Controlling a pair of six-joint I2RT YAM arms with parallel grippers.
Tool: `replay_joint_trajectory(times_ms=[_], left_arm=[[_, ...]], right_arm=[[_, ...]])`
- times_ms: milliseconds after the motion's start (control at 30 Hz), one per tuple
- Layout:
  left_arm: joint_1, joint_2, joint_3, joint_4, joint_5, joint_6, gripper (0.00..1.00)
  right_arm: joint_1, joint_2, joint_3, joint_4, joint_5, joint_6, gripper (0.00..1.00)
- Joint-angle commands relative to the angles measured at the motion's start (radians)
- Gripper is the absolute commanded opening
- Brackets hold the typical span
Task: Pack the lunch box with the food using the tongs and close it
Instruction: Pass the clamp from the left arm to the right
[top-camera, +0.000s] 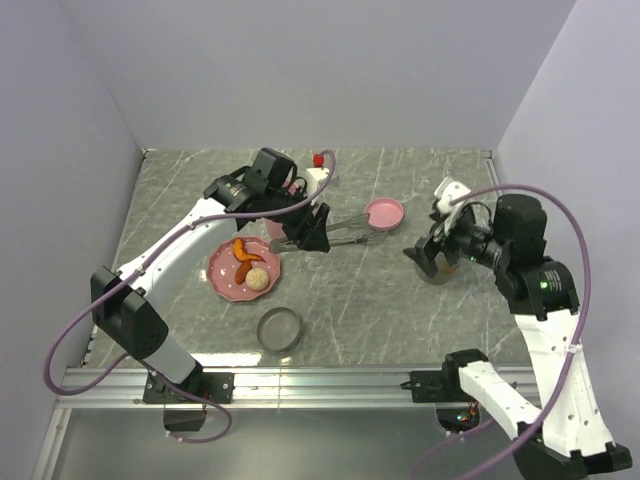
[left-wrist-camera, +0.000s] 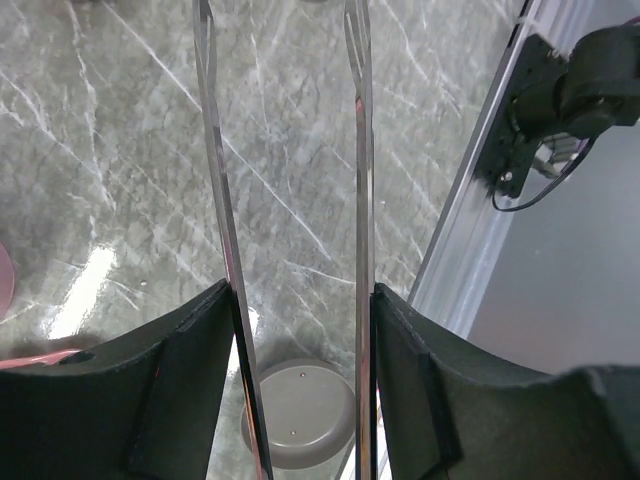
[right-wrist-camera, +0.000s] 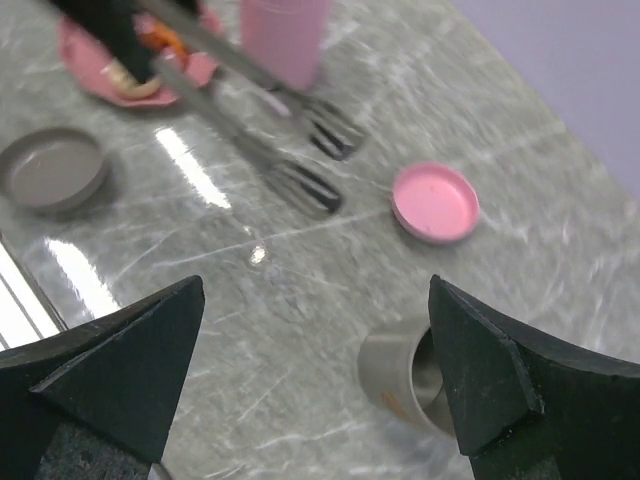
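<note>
My left gripper (top-camera: 310, 232) (left-wrist-camera: 300, 300) is shut on the tongs (top-camera: 345, 237) (left-wrist-camera: 362, 200), one finger pressing each silvery arm. The tongs point right across the table and their slotted tips hang empty above it (right-wrist-camera: 300, 185). The food lies on the pink dotted plate (top-camera: 225, 283): an orange-red strip (top-camera: 242, 254) and a pale beige ball (top-camera: 258, 279). The grey round lunch box (right-wrist-camera: 410, 375) (top-camera: 437, 272) stands open at the right. My right gripper (top-camera: 438, 252) (right-wrist-camera: 315, 290) hangs open high above it, with nothing between its fingers.
A grey lid (top-camera: 279, 329) (left-wrist-camera: 300, 410) (right-wrist-camera: 52, 170) lies near the front edge. A pink lid (top-camera: 384, 212) (right-wrist-camera: 435, 203) lies mid-table. A pink tub (right-wrist-camera: 285, 40) and a white bottle with a red cap (top-camera: 319, 175) stand behind the left arm. The metal rail (left-wrist-camera: 470, 250) borders the near side.
</note>
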Motion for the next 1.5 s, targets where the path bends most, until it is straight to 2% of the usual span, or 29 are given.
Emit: replay_joint_trajectory(times_ms=[0,300,633,933,1167,1467], left_arm=[[0.002,-0.05,-0.011,0.016,0.116,-0.011,0.6],[0.004,-0.053,-0.009,0.019,0.158,0.017,0.61],[0.004,-0.064,-0.02,0.017,0.202,0.019,0.61],[0.004,-0.067,-0.026,0.022,0.228,0.015,0.62],[0.004,-0.073,-0.041,0.025,0.26,0.008,0.62],[0.002,-0.057,-0.035,-0.004,0.292,0.025,0.61]], right_arm=[[0.13,-0.061,-0.034,0.1,-0.012,-0.118,1.0],[0.477,-0.015,-0.045,0.129,0.112,-0.192,1.0],[0.675,0.098,-0.066,0.177,0.281,-0.293,0.97],[0.729,0.197,-0.103,0.263,0.468,-0.358,0.93],[0.761,0.234,-0.091,0.272,0.489,-0.389,0.87],[0.784,0.267,-0.103,0.299,0.535,-0.422,0.74]])
